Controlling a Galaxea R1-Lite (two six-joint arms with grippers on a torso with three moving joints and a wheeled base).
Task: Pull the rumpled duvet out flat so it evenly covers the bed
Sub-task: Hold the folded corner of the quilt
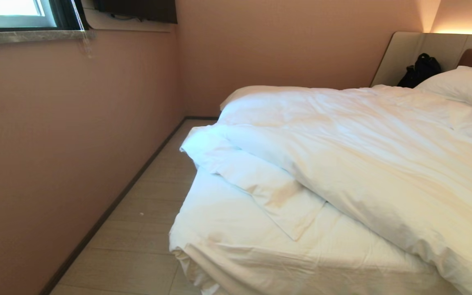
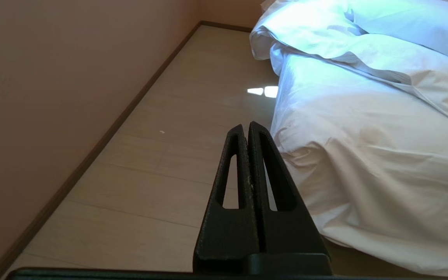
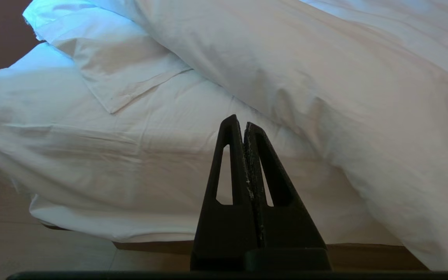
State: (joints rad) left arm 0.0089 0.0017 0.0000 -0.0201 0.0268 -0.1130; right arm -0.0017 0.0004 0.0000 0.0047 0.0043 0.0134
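Note:
The puffy white duvet (image 1: 363,159) lies rumpled and skewed across the bed (image 1: 236,241), bunched toward the headboard side, with one folded corner (image 1: 277,196) lying on the bare mattress sheet. That leaves the near left corner of the bed uncovered. Neither arm appears in the head view. My left gripper (image 2: 246,126) is shut and empty, held well above the floor short of the bed's corner (image 2: 325,163). My right gripper (image 3: 238,121) is also shut and empty, pointing at the foot edge of the mattress, below the duvet (image 3: 325,77).
A pink wall (image 1: 55,143) runs along the left, leaving a narrow strip of pale floor (image 1: 146,213) beside the bed. A white pillow (image 1: 465,86) and a black bag (image 1: 420,69) sit against the beige headboard (image 1: 400,53). A window (image 1: 10,12) is at the upper left.

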